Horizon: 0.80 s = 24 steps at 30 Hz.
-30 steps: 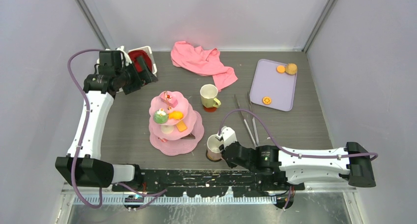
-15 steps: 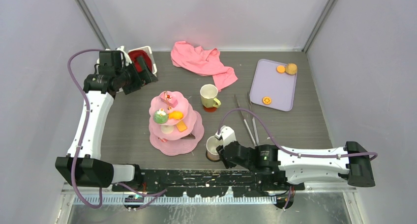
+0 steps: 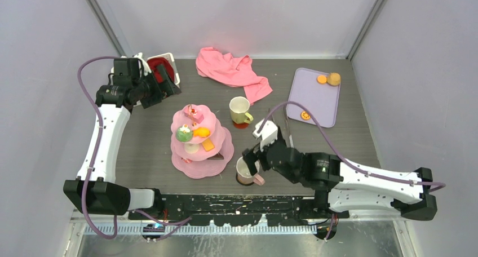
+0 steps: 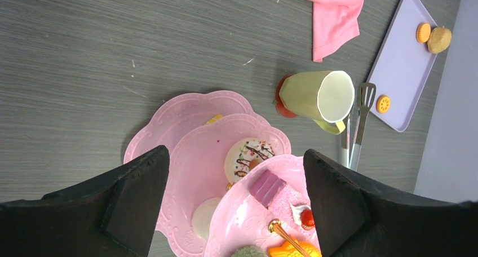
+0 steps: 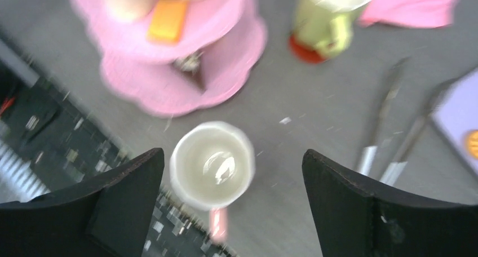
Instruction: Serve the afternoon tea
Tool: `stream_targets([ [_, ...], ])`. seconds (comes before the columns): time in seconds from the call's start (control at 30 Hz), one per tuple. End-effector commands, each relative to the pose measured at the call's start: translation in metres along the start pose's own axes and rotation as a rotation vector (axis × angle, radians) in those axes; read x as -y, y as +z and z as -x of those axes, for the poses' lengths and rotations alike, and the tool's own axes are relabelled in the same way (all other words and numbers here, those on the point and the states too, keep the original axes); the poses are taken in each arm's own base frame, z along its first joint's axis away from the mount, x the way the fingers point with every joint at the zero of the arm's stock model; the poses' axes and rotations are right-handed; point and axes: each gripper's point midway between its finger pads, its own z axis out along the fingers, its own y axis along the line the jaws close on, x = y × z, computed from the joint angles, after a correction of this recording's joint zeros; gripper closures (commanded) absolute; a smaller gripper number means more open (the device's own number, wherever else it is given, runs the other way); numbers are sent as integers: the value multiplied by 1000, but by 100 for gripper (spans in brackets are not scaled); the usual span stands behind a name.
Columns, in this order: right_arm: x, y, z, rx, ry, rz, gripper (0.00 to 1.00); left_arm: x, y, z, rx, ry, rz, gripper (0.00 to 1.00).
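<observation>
The pink three-tier cake stand (image 3: 200, 155) stands left of centre, carrying toy pastries such as a green ball (image 3: 183, 134) and an iced doughnut (image 4: 251, 158). A yellow-green mug (image 3: 240, 110) sits on a red coaster behind it to the right. The pale pink mug (image 3: 246, 171) stands upright near the table's front edge, empty in the right wrist view (image 5: 211, 164). My right gripper (image 3: 252, 158) hovers open just above and behind it, holding nothing. Raised at the back left, my left gripper (image 3: 163, 79) is open behind the stand (image 4: 186, 116), also empty.
A crumpled pink cloth (image 3: 231, 70) lies at the back. The white basket with red cloth (image 3: 160, 65) is behind my left gripper. A lilac tray (image 3: 313, 107) with orange cookies sits at the back right. Metal tongs (image 4: 355, 127) lie between tray and mugs.
My right gripper has opened, let go of the pale pink mug, and lifted up and back from it. The mug stays standing. The left arm has not moved.
</observation>
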Motion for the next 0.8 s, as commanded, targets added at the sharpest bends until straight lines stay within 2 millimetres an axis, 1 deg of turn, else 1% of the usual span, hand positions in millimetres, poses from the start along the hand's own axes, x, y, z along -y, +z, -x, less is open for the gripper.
stream_targets([
  [0.0, 69, 6, 63, 124, 13, -288, 2, 11, -12, 21, 81, 31, -33, 12],
  [0.03, 83, 10, 73, 137, 50, -315, 2, 10, -14, 22, 82, 37, -23, 12],
  [0.07, 102, 12, 84, 157, 100, -354, 1, 10, -16, 23, 86, 44, -19, 12],
  [0.13, 138, 15, 99, 194, 197, -423, 0, 8, -20, 24, 89, 51, -6, 12],
  [0.17, 163, 14, 103, 206, 250, -483, 0, 8, -21, 25, 92, 54, -1, 11],
  [0.23, 197, 13, 110, 211, 333, -567, 0, 6, -24, 26, 98, 59, 10, 11],
  [0.3, 229, 13, 108, 174, 399, -652, 0, 4, -25, 26, 99, 64, 25, 10],
  [0.37, 256, 12, 103, 137, 457, -721, 0, 1, -26, 27, 103, 68, 43, 9],
  [0.43, 278, 8, 99, 107, 502, -795, 0, -3, -26, 27, 104, 67, 64, 6],
  [0.47, 290, 3, 96, 98, 519, -870, 0, -6, -25, 27, 106, 66, 77, 5],
  [0.53, 305, -8, 95, 93, 548, -981, 0, -10, -25, 28, 109, 59, 99, 0],
  [0.57, 309, -11, 96, 86, 546, -1008, 0, -13, -24, 28, 113, 53, 114, 1],
  [0.6, 312, -14, 101, 87, 542, -1030, 0, -16, -24, 29, 123, 47, 131, 1],
  [0.7, 318, -18, 105, 78, 525, -1074, 0, -20, -23, 34, 156, 41, 153, 1],
  [0.77, 321, -20, 107, 83, 520, -1093, 0, -16, -33, 40, 203, 41, 136, 1],
])
